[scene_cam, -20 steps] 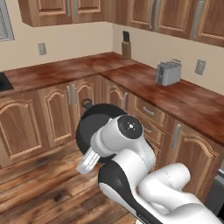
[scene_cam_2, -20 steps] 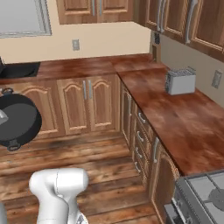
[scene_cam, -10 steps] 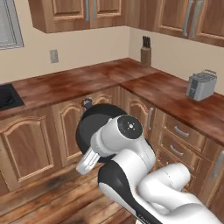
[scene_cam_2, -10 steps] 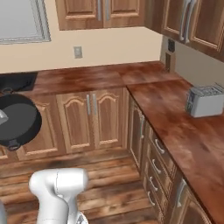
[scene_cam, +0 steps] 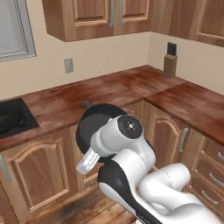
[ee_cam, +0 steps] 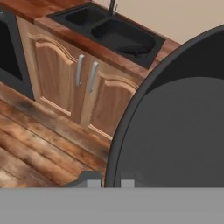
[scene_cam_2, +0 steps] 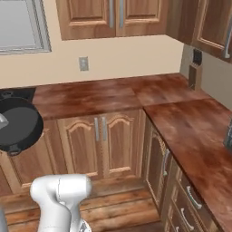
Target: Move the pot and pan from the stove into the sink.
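The round dark grey pot [scene_cam: 92, 124] hangs in front of the lower cabinets, its small loop handle pointing up in the left base view. In the right base view the pot [scene_cam_2: 18, 127] is at the far left edge. My gripper [ee_cam: 109, 183] is shut on the rim of the pot [ee_cam: 175, 131], which covers the right half of the hand view. The black sink [ee_cam: 109, 30] lies beyond it, recessed in the wooden counter, and the sink [scene_cam: 13, 117] also appears at the left edge. A dark rounded shape lies in one basin; I cannot tell whether it is the pan. The stove is out of view.
A slim dark faucet [ee_cam: 113, 5] stands behind the sink. Wooden cabinet doors [ee_cam: 65, 70] run below the counter, with a dark panel [ee_cam: 6, 52] to their left. A knife block [scene_cam: 169, 64] stands in the counter's far corner. A wood floor [ee_cam: 39, 144] lies below.
The base has moved, so the whole scene slid to the right and more of the sink came into view at the left. The pot stays in the shut gripper.
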